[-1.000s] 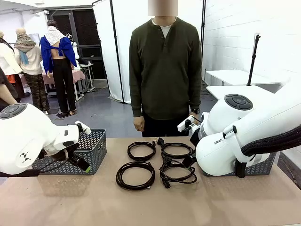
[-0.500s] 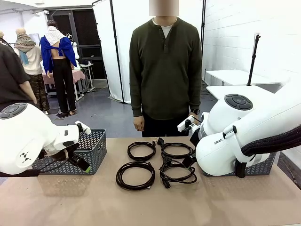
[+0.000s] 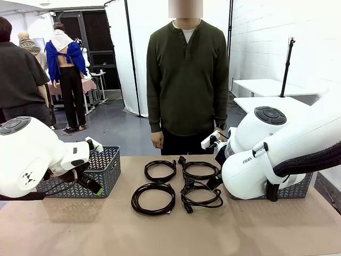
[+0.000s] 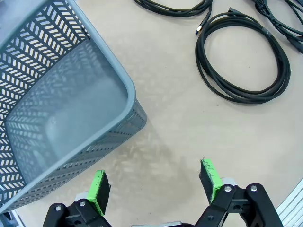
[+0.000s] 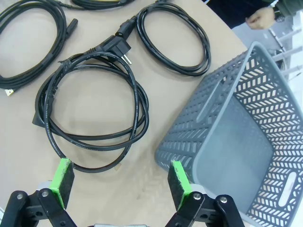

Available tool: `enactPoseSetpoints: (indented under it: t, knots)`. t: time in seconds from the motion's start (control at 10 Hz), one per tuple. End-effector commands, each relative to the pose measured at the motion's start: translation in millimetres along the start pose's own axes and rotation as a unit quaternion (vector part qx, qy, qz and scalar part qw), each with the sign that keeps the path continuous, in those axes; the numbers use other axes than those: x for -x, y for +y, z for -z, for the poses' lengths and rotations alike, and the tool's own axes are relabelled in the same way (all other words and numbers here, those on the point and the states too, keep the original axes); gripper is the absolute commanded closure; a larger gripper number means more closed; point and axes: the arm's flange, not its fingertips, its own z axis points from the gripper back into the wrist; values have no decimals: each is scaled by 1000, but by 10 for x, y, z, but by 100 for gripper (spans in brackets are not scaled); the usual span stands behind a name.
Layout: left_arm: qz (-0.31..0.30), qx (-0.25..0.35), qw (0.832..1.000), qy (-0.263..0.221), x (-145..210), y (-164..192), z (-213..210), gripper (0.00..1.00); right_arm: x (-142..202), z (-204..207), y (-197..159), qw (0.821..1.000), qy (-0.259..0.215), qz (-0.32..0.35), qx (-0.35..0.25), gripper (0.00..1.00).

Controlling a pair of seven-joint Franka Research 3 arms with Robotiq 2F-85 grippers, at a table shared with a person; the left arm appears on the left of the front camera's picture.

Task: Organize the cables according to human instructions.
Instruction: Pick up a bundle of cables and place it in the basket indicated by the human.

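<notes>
Cables, four thin black coiled cords, lie on the tan table just as a second ago; none is sorted yet.
Left gripper is spread wide by a grey lattice plastic basket, one coil farther off; right gripper is spread wide with a coil just ahead; the person in olive stands waiting.

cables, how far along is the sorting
Done: nothing; all four cables lie on the table, none in the left basket or right basket. In hand: nothing; the left claw and right claw are open, holding nothing. Left: all four cables to sort.
</notes>
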Motion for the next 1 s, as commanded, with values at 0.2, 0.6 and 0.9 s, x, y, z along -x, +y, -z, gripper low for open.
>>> enactPoseSetpoints:
  t: [0.2,0.6,0.9]
  knots:
    - [19,4,1000,-20,-13,-14,-124,0,-45,-86,-31,1000,-6,-9,-10,0]
    - [74,26,996,-51,-77,54,-524,0,-187,-510,-272,997,-26,-44,-56,0]
    - [108,79,987,-85,-106,208,-813,0,-227,-779,-509,988,-43,-90,-121,0]
